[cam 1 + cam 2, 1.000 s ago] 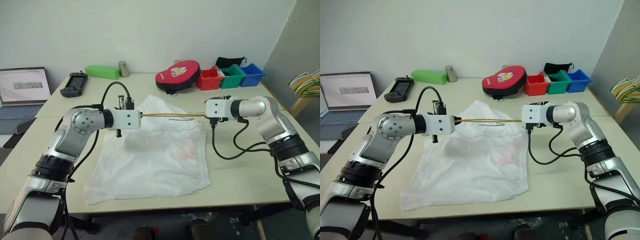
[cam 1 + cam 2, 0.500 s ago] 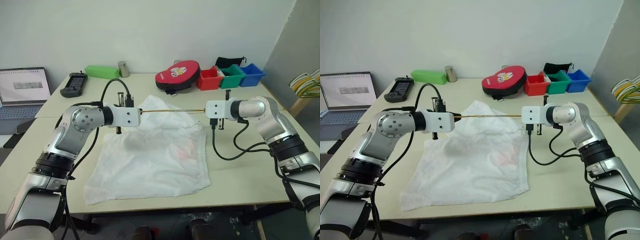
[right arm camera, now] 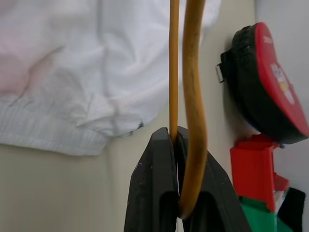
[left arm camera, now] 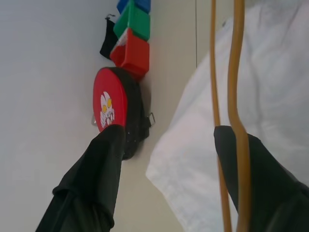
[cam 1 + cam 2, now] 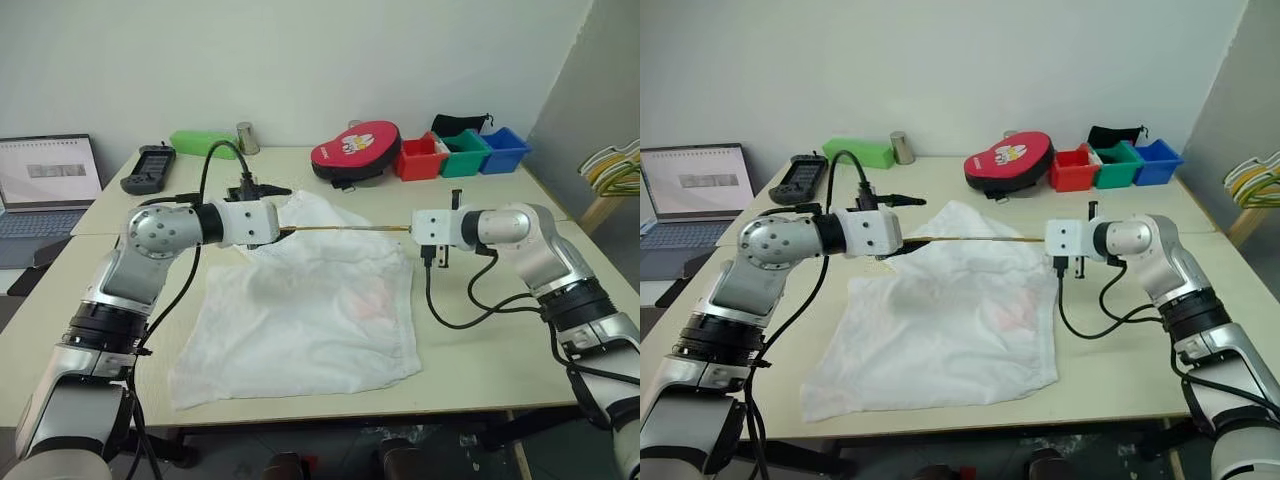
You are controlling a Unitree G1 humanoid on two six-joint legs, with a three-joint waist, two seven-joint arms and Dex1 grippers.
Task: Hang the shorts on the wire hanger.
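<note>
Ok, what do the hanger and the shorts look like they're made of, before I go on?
The wire hanger: thin stiff wire, probably metal under a smooth yellow-tan coating; it keeps a straight line between the right gripper and the left gripper. The shorts: thin white woven fabric, matte, creased and slightly see-through, with a gathered ribbed waistband, likely elastic.

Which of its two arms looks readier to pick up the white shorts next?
Probably the left. The left gripper is open beside the wire hanger, free above the shorts; the right gripper is shut on the hanger.
</note>
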